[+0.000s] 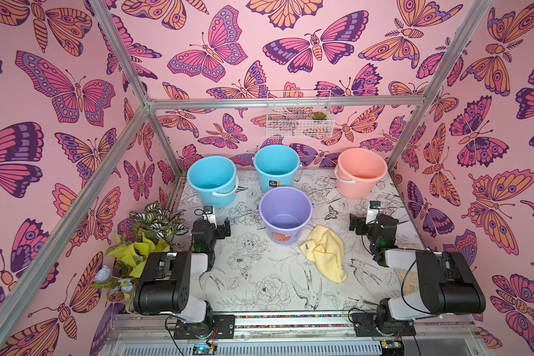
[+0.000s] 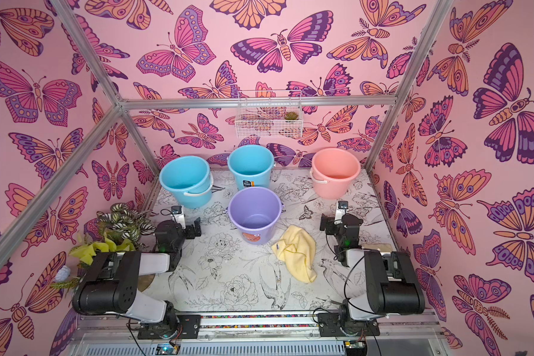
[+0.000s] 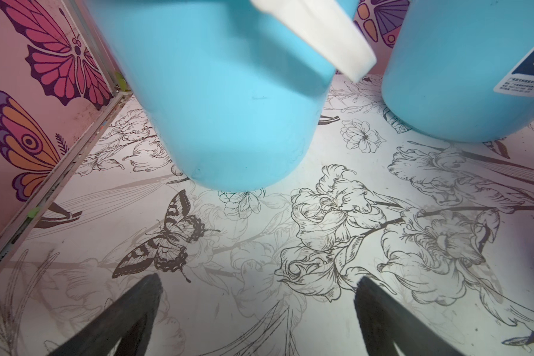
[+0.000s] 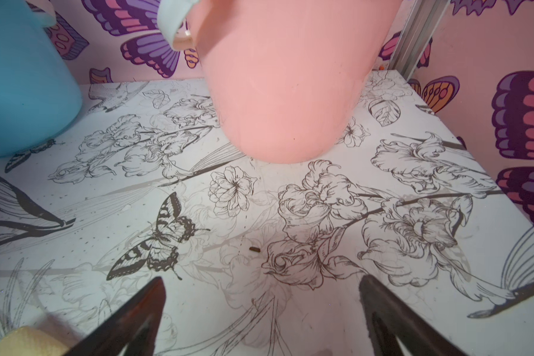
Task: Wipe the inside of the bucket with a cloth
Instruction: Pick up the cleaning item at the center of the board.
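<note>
Two pairs of jaws stand wide apart and empty. The left gripper (image 3: 259, 279) hangs low over the table (image 1: 253, 296) facing a sky-blue bucket (image 3: 222, 108). The right gripper (image 4: 262, 279) faces the salmon-pink bucket (image 4: 284, 92).

In both top views the bucket (image 1: 293, 232) stands upright and empty at mid-table, between the two arms. The cloth (image 1: 324, 249) lies crumpled on the table just beside the bucket's base, on the robot's right side of it, its blue tag (image 1: 308, 246) facing up. Its long axis runs from near the bucket back toward the robot's base, slightly slanted.

The cloth lies between the bucket and the right arm, so the right gripper is clearly nearer. It is not ahead of those jaws, though. It sits to their left and somewhat behind the fingertips, and only a pale corner shows at the edge of the right wrist view. Picking it up probably means the right gripper drawing back and swinging inward first, then closing across the cloth's narrow width.
</note>
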Robot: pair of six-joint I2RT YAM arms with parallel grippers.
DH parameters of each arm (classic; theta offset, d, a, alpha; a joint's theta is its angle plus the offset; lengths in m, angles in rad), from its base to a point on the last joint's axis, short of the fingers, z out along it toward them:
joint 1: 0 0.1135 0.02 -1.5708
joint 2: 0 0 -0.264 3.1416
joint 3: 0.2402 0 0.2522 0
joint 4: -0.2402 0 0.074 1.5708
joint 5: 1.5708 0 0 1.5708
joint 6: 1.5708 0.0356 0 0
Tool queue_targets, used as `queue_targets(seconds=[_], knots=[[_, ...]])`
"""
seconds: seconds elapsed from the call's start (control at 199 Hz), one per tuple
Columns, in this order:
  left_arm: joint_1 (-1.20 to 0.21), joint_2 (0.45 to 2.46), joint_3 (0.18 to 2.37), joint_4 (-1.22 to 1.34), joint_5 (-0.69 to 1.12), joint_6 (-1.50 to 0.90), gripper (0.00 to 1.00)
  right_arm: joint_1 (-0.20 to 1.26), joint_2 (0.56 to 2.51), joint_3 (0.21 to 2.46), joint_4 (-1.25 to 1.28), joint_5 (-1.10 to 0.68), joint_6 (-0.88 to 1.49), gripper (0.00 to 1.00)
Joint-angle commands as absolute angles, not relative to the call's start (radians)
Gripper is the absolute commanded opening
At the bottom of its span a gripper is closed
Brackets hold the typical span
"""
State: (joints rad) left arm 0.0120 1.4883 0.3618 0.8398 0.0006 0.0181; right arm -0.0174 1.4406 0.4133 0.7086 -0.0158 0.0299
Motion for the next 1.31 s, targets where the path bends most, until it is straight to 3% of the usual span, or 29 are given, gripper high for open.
queue_targets(seconds=[0.0,0.166,0.341,0.527,0.743,1.024,1.3], knots=[[-0.012,1.366,0.369,0.742,-0.054,0.028,1.00,-0.014,1.324,0.500,0.509,0.011,0.052,0.99],[-0.090,1.231,0.426,0.529,-0.170,0.037,1.00,-0.009,1.222,0.574,0.325,-0.010,0.133,1.00],[-0.200,1.131,0.531,0.278,-0.264,0.022,1.00,0.007,1.172,0.722,0.018,-0.089,0.198,0.95],[-0.273,1.030,0.672,-0.047,-0.283,-0.136,1.00,0.053,1.121,0.832,-0.245,-0.121,0.247,0.90],[-0.276,1.018,0.831,-0.407,-0.186,-0.321,0.98,0.151,1.120,0.939,-0.538,-0.130,0.288,0.84],[-0.273,1.070,0.917,-0.589,-0.029,-0.385,0.99,0.290,1.181,0.979,-0.733,-0.096,0.343,0.76],[-0.272,1.101,0.921,-0.627,0.000,-0.432,0.99,0.424,1.268,0.917,-0.744,-0.041,0.375,0.76]])
